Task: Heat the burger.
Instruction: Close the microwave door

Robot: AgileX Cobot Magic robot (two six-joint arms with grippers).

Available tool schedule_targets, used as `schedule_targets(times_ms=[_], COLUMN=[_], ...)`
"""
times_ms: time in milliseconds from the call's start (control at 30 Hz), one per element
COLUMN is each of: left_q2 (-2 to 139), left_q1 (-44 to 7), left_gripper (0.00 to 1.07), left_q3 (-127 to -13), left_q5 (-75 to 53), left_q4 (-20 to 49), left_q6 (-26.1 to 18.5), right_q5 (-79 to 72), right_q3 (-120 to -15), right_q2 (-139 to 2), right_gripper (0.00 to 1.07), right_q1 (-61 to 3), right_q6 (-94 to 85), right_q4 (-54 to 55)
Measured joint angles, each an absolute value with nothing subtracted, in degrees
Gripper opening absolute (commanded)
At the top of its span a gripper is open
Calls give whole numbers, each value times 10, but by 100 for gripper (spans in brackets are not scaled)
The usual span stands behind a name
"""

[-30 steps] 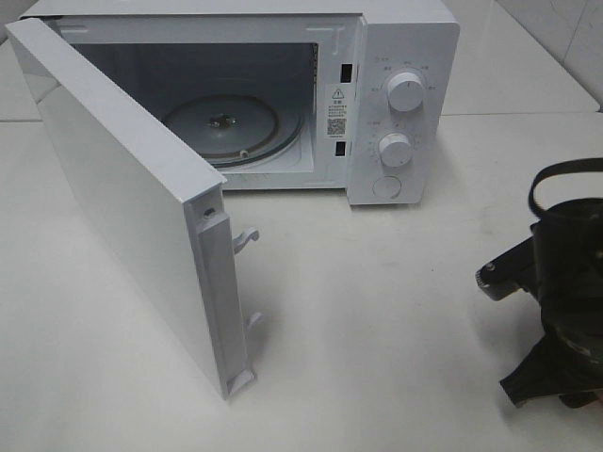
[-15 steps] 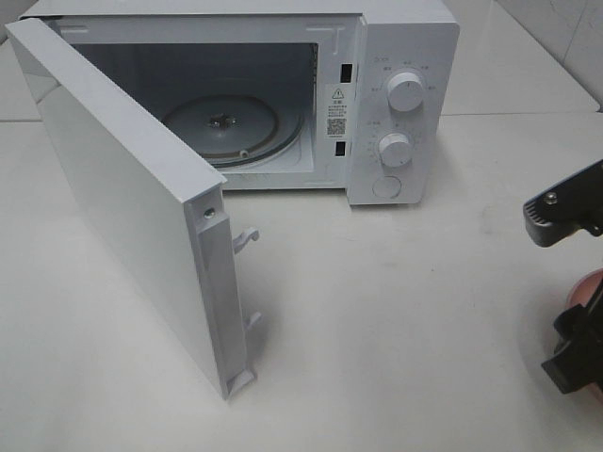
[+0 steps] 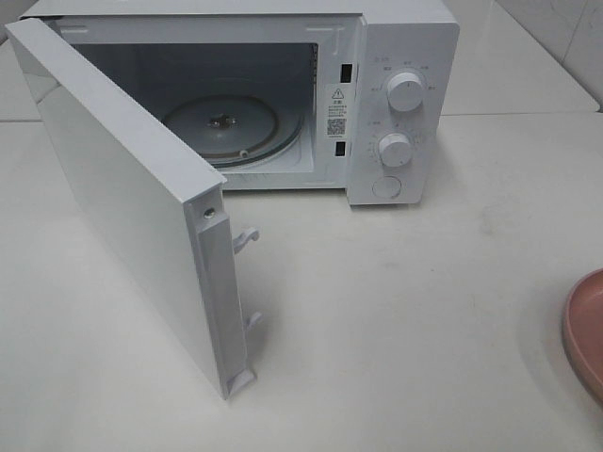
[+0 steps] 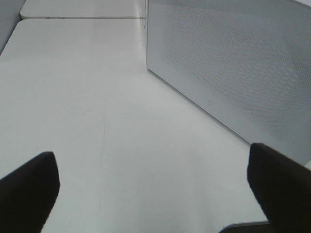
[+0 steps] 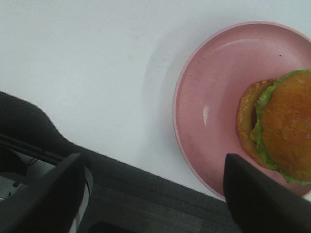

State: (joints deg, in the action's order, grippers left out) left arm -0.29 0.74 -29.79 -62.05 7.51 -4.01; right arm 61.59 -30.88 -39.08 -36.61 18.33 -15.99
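The glossy golden-brown domed burger (image 5: 284, 128) with frilly green lettuce lies on a smooth round pink plate (image 5: 214, 82) on the matte white desk (image 3: 405, 320). Both end effectors, left (image 4: 155, 182) and right (image 5: 155, 194), stand wide open, holding nothing. The boxy white microwave (image 3: 400, 56) shows a warning-triangle sticker whose small print is unreadable.

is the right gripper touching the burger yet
Apart. The right wrist view shows the right gripper open above the table, with pink plate visible between its fingertip and the burger.

I see a white microwave (image 3: 283, 104) with white knobs (image 3: 405, 91) on a white tabletop (image 3: 396, 311); its door (image 4: 233, 63) shows a fine dotted mesh. The plate (image 5: 214, 97) is pink, and the burger (image 5: 282, 126) has a golden-brown bun with green lettuce. My end effector fingers (image 4: 279, 187) are black.
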Motion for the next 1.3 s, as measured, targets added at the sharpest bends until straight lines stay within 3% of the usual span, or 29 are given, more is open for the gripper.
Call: schedule_targets(times_ms=[233,300,700,1033,1300], left_q2=[-3,-3,-3,-3,-3], left_q1=[7,7,7,7,7], left_gripper=[99,99,99,99,99], left_q3=[-298,-298,-298,-298,-298], left_q5=[-621,-621,-621,-621,-621], left_q4=[75,75,75,75,75], left_q6=[-40,-40,-40,-40,-40], right_q5=[621,615,583,575,575], right_q3=[-309,-309,-293,-286,-286], right_q2=[-278,-217,-69,2,2], right_gripper=[76,76,76,76,76], right_q1=[-351,-302,-164,-73,-57], right_q6=[169,132,84,68,60], right_q4=[-158,-153,-103,-87,-83])
